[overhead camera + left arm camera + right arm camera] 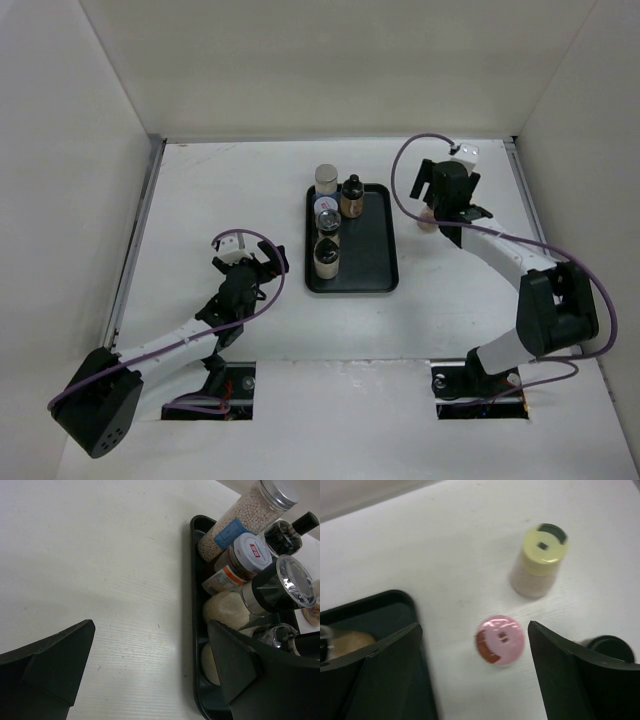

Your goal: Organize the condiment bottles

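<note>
White table (230,190) carries a black tray (375,255) of bottles (327,255); left claw (150,655) and right claw (475,652) gape wide.

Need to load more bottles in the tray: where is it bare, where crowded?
Bare: the tray's right side, between the bottle column and its right rim, plus the table left of the tray. Crowded: the tray's left side, and the table right of it, where the pink-capped bottle and yellow-capped bottle stand.
</note>
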You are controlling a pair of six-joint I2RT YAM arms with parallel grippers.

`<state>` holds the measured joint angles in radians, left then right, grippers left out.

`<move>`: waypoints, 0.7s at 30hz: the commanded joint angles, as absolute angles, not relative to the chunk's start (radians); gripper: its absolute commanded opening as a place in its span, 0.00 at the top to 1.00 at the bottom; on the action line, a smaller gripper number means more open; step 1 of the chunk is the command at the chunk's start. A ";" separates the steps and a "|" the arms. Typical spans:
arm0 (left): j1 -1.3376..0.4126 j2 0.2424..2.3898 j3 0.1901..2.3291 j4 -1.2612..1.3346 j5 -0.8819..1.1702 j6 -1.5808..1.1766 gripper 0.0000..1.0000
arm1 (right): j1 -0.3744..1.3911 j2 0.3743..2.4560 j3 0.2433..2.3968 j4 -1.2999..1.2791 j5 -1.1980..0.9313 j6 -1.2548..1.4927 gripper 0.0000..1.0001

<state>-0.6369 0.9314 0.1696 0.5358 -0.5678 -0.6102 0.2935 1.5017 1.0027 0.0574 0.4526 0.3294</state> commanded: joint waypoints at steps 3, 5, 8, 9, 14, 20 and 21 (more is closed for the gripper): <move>-0.640 0.907 0.175 0.578 -0.571 -0.614 0.00 | 0.245 1.502 0.989 0.071 0.500 0.327 0.06; -0.634 0.903 0.169 0.584 -0.574 -0.612 0.00 | 0.220 1.517 0.986 0.071 0.480 0.344 0.07; -0.633 0.904 0.172 0.577 -0.563 -0.614 0.00 | 0.212 1.546 0.991 0.067 0.404 0.362 0.10; -0.637 0.904 0.172 0.580 -0.571 -0.614 0.00 | 0.215 1.554 0.992 0.067 0.385 0.364 0.11; -0.633 0.908 0.175 0.577 -0.561 -0.614 0.00 | 0.215 1.612 1.017 0.041 0.373 0.370 0.17; -0.637 0.911 0.175 0.581 -0.564 -0.615 0.00 | 0.228 1.579 1.022 0.058 0.428 0.367 0.50; -0.640 0.911 0.173 0.586 -0.571 -0.614 0.00 | 0.244 1.560 1.017 0.069 0.452 0.362 0.51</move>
